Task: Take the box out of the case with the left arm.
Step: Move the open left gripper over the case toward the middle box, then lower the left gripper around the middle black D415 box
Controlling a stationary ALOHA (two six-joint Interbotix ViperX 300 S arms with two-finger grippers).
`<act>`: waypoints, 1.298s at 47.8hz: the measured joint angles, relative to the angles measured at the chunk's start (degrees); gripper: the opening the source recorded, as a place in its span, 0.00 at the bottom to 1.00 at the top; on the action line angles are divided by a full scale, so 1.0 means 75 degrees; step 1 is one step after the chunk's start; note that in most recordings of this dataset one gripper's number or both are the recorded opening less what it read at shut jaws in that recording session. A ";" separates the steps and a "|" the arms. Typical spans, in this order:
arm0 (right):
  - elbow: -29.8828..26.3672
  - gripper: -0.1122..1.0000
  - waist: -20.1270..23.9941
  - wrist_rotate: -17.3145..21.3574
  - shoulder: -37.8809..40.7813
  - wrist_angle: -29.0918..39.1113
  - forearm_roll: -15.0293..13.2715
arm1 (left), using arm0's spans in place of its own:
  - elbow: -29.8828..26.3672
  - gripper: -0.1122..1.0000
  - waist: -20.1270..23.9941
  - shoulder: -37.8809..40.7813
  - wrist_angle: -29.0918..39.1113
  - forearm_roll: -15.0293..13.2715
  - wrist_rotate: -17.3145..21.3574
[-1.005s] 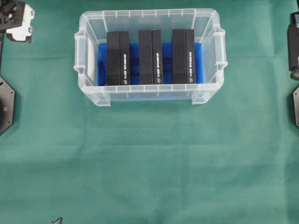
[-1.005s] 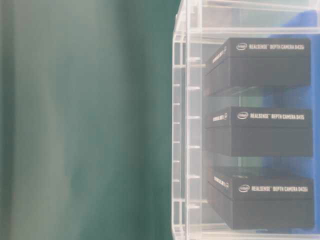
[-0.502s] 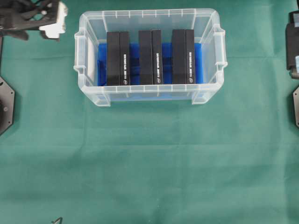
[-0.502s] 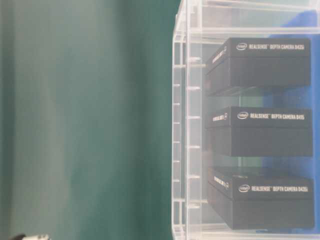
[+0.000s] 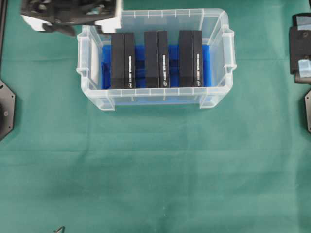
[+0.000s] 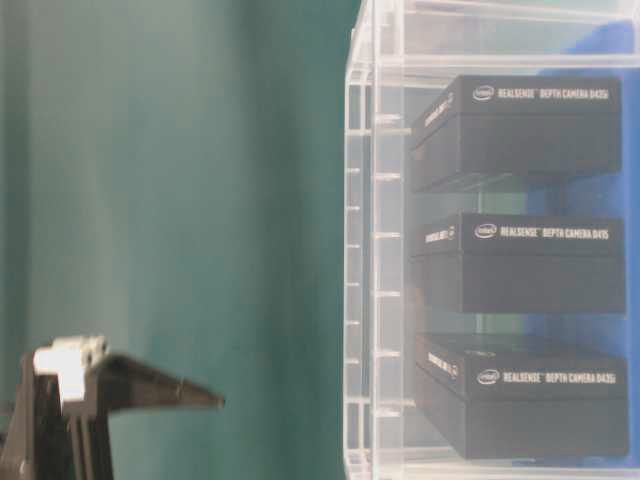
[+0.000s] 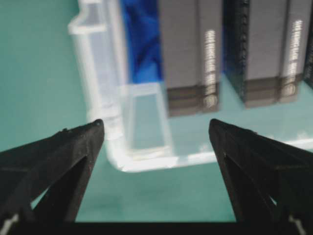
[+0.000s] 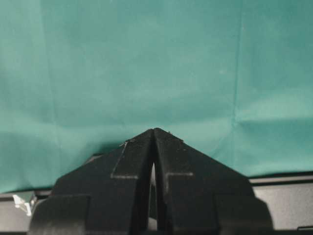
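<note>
The case [image 5: 92,94] is a clear plastic tub with a blue sheet on its bottom, standing at the far middle of the green cloth. Three black boxes stand in it side by side: left box [image 5: 122,60], middle box [image 5: 156,59], right box [image 5: 190,59]. My left gripper [image 5: 73,19] hovers over the case's far left corner, blurred. In the left wrist view the left gripper [image 7: 155,126] is open and empty, with the case's corner [image 7: 98,73] and the left box [image 7: 188,54] beyond it. My right gripper [image 8: 154,131] is shut and empty over bare cloth.
The right arm [image 5: 300,48] stays at the right edge, apart from the case. Black arm bases sit at the left edge [image 5: 6,109] and the right edge [image 5: 307,109]. Green cloth [image 5: 155,170] covers the table in front of the case.
My left gripper has swept rightward along the far edge, from the top left corner to the case's left end. It has come into the table-level view. Case and boxes have not moved.
</note>
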 measured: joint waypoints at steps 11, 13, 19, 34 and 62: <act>-0.0012 0.13 0.0000 0.0012 0.0059 -0.0070 0.0000 | -0.1055 0.91 -0.0270 0.1055 -0.0012 0.0012 -0.0070; -0.0012 0.13 0.0000 0.0012 0.0059 -0.0082 -0.0012 | -0.1219 0.91 -0.0293 0.1219 -0.0012 0.0012 -0.0047; -0.0012 0.13 0.0000 0.0012 0.0070 -0.0094 -0.0012 | -0.1840 0.91 -0.0352 0.1770 -0.0012 0.0012 -0.0129; -0.0012 0.13 0.0000 0.0012 0.0082 -0.0105 -0.0012 | -0.2965 0.91 -0.0410 0.2672 -0.0012 0.0012 -0.0164; -0.0012 0.13 0.0000 0.0012 0.0070 -0.0105 -0.0023 | -0.3410 0.91 -0.0492 0.3082 0.0234 0.0012 -0.0211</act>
